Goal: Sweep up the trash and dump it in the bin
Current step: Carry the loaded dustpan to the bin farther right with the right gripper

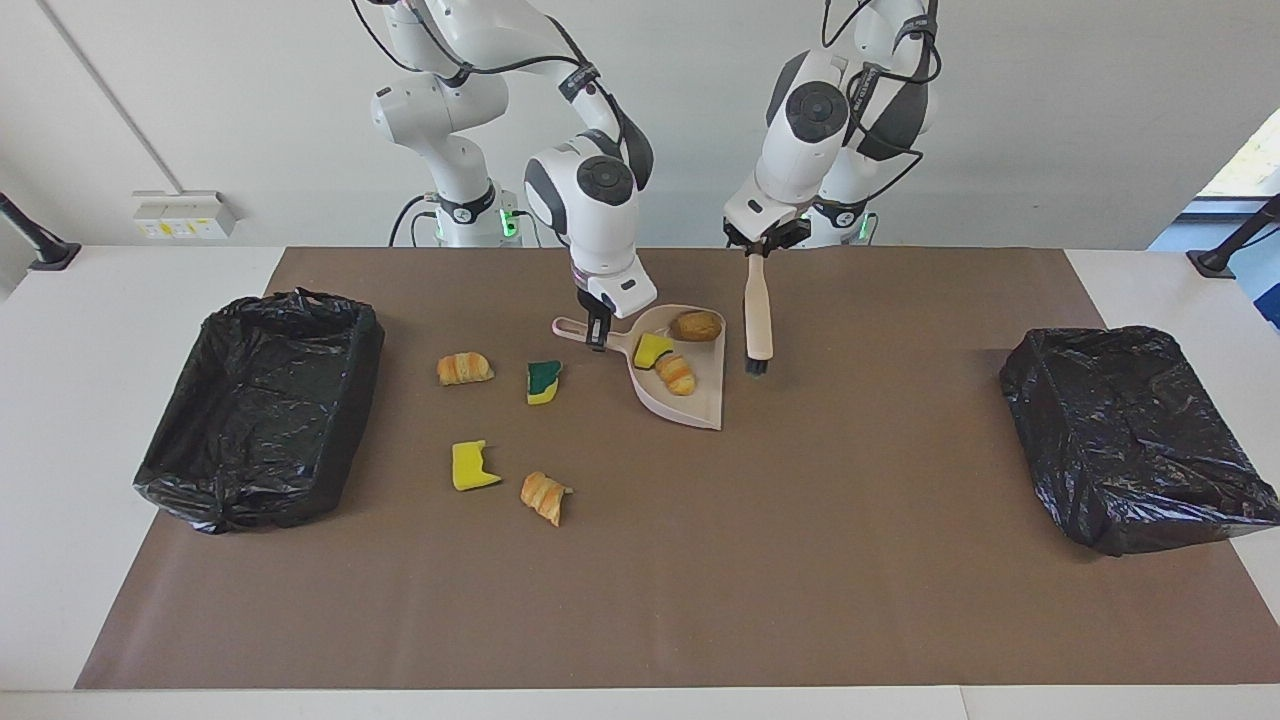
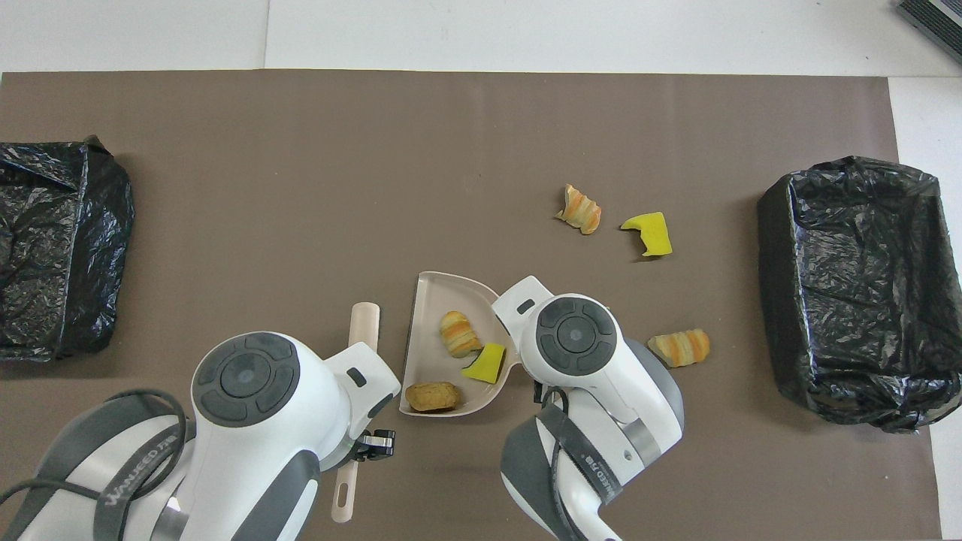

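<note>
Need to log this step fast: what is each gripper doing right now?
Left gripper: jaws closed on the brush, raised beside the dustpan.
Right gripper: jaws closed on the dustpan's handle.

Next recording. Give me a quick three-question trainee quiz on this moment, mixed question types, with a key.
1. How many scraps lie in the dustpan?
2. True or false: the brush rests inside the dustpan.
3. The right end effector is shut on: A) the brush, B) the dustpan's handle, C) a sponge bit.

Key: 1. Three: two bread pieces and a sponge bit. 2. False; the left end effector holds it lifted beside the dustpan. 3. B.
</note>
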